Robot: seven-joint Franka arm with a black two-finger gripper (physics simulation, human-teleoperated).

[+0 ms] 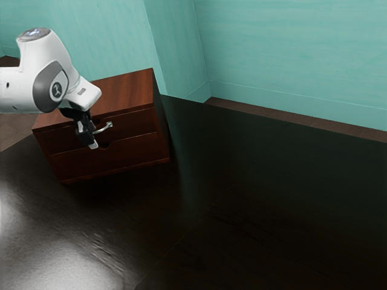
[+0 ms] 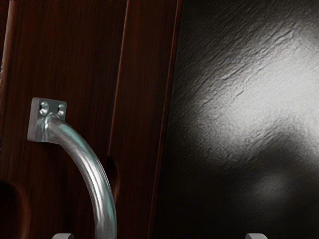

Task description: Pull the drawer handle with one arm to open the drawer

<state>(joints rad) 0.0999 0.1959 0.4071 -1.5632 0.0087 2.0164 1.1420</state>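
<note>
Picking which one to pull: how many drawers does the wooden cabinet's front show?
2. The upper drawer, bearing the metal handle, and the lower drawer right beneath it, with a notch in its top edge. Other sides are hidden.

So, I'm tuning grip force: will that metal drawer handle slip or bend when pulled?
The handle looks polished and round, so a grip may slide along it. It seems rigid, with a screwed plate at its end, so bending is unlikely.
</note>
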